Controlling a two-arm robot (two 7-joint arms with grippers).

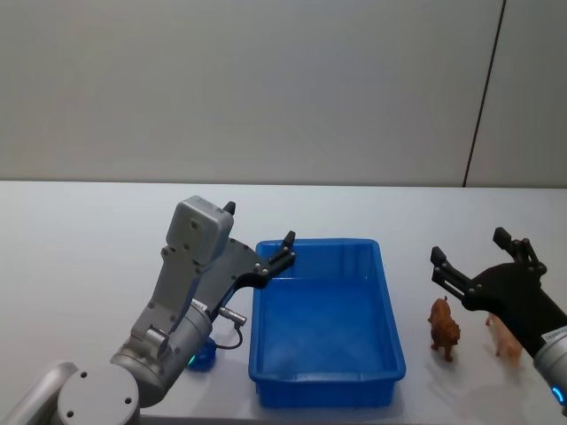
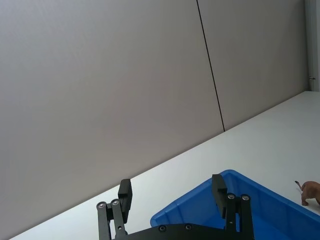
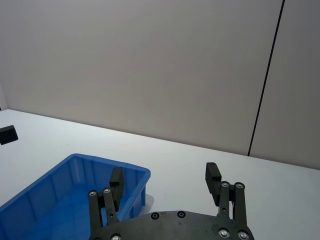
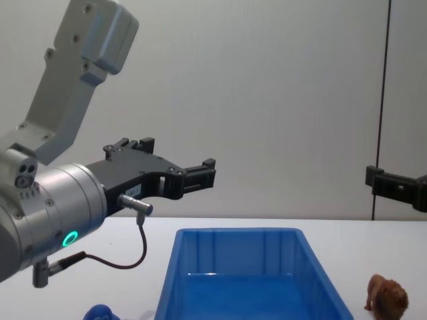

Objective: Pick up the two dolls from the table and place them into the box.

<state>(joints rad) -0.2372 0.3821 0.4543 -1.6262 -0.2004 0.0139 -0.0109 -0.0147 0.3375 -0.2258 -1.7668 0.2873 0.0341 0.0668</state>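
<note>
inside the box point(image 1: 328, 390) nothing lies on the blue floor, so neither doll has been delivered and the whole task is left to do. to the left of the box, just beside its near corner, the bright-blue toy point(image 1: 204, 356) sits on the table point(image 1: 89, 266), partly hidden beneath the left arm point(image 1: 177, 310). to the right of the box, near its long wall but not touching it, the brown shaggy doll point(image 1: 444, 329) stands upright on its legs. farther right of the box a small tan figure point(image 1: 505, 339) pokes out from under the right arm point(image 1: 554, 359); it is mostly covered, so it may be another animal toy, though i cannot be sure.

the left gripper point(image 1: 260, 222) hangs in the air above the box's left rim, toward the far corner, its claw released, fingers spread and holding nothing. the right gripper point(image 1: 468, 244) hovers to the right of the box, above and just behind the brown doll, likewise spread wide and empty.

judging from this, the right gripper is placed for a descent on the brown doll, while the left would have to drop back toward the near left corner of the box for the blue toy. two pickups and two drops are left.
</note>
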